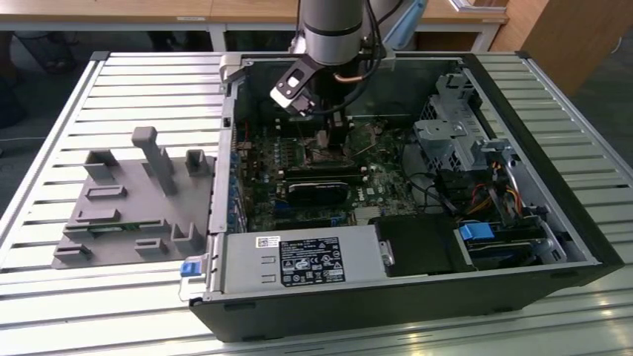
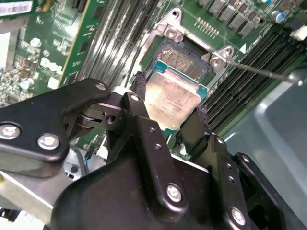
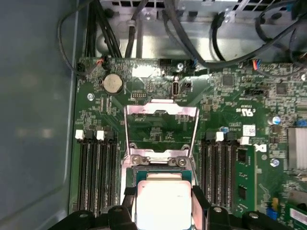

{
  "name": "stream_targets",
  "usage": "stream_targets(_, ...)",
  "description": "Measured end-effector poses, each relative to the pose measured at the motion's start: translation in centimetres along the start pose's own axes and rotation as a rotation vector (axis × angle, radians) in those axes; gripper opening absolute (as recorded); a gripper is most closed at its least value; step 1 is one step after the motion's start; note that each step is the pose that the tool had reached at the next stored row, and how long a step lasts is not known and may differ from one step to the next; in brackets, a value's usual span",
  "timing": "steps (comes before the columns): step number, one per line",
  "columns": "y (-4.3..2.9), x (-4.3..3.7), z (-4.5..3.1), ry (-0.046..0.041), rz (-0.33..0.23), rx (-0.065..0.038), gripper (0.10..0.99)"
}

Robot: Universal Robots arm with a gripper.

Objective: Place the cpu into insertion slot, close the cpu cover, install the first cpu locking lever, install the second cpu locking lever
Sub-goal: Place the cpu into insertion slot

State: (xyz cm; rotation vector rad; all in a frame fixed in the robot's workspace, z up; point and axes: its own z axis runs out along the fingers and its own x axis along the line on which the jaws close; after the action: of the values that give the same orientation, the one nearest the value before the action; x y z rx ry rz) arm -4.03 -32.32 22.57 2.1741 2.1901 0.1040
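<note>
My gripper is shut on the cpu, a pale silver square chip with a green edge, its black fingers pressing two opposite sides. The cpu hangs tilted just over the insertion slot, whose dark centre shows beyond the chip; I cannot tell whether they touch. The cpu cover, a thin silvery frame, lies swung open past the insertion slot. A thin locking lever sticks out beside the socket. In the exterior view the gripper reaches down into the computer case.
Black memory slots flank the socket on both sides. A black card, a grey power supply with a black label, a drive cage and cables crowd the case. A grey fixture stands on the slatted table.
</note>
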Motion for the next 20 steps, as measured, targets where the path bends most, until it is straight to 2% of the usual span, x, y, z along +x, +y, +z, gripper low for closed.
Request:
stream_targets(3,-0.28,0.07,0.54,0.0002,0.000,0.000,0.541)
stream_targets(10,-0.40,0.10,1.49,-0.0010,0.012,0.000,0.541)
stream_targets(20,-0.59,0.09,2.27,-0.0010,0.012,0.001,0.541)
